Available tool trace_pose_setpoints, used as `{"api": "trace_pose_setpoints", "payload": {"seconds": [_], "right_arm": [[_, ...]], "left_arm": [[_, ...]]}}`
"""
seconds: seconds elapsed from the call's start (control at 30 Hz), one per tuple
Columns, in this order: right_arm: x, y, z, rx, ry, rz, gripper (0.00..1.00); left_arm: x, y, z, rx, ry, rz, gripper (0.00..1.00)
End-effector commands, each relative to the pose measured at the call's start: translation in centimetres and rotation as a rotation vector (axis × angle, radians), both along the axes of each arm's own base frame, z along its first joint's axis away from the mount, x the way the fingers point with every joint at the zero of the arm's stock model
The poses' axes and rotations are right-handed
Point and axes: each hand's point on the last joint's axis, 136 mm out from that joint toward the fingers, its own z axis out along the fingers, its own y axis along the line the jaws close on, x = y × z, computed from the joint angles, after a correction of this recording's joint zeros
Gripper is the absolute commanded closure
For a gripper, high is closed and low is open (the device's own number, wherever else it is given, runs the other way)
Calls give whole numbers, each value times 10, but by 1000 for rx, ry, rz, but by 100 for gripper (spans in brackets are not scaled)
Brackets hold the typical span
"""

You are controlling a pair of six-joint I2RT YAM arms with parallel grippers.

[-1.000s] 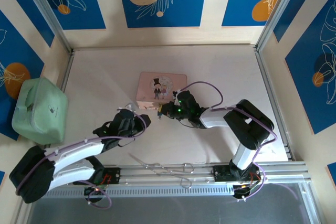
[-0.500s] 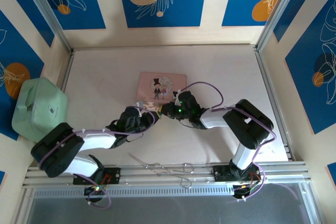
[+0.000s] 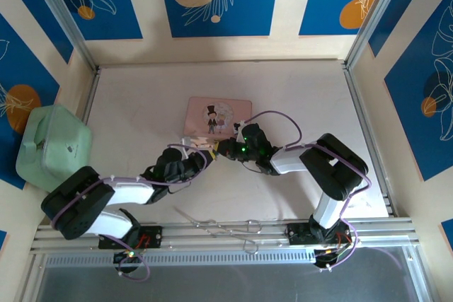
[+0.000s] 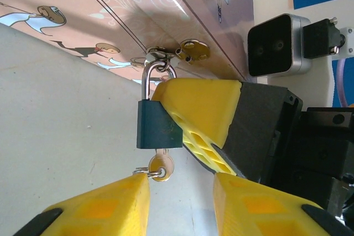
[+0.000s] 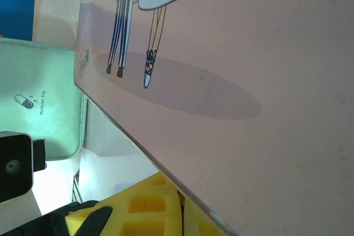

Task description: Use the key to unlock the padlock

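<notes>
Padlock [image 4: 159,128]: long axis aimed at my left end effector [image 4: 181,181], released; key [image 4: 161,165] just ahead of its gap. Right end effector [image 3: 221,148] alongside; grip I cannot tell.

The left arm [image 3: 131,190] and right arm [image 3: 287,162] are each built from white moulded link shells joined by rounded black joint housings [image 3: 333,167]. A thin purple cable [image 3: 283,114] runs externally along each arm. A green indicator light [image 3: 243,150] shows at the right wrist.

The left gripper [image 4: 181,194] and right gripper [image 3: 221,150] carry yellow plastic fingers [image 4: 199,109] with rectangular moulded pockets, fixed to a black carrier block [image 4: 260,131]. A black, silver-framed wrist camera [image 4: 276,45] sits alongside.
</notes>
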Motion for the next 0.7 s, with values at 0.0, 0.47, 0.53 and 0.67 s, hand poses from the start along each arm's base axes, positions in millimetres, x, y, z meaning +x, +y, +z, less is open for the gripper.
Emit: {"api": "trace_pose_setpoints", "payload": {"seconds": [0.0,0.47,0.53,0.67], "right_arm": [[-55,-20,-69,-91,363,26,100],[-56,-19,-64,-81,350,31,100],[-56,-19,-64,-82,352,31,100],[-57,-18,-64,-83,351,32,100]], "left_arm": [[-2,2,-2,-26,-36,-9,65],[18,-5,-26,-197,51,67,70],[20,-7,-31,-190,56,63,71],[21,-4,-17,-186,-6,68,66]]}}
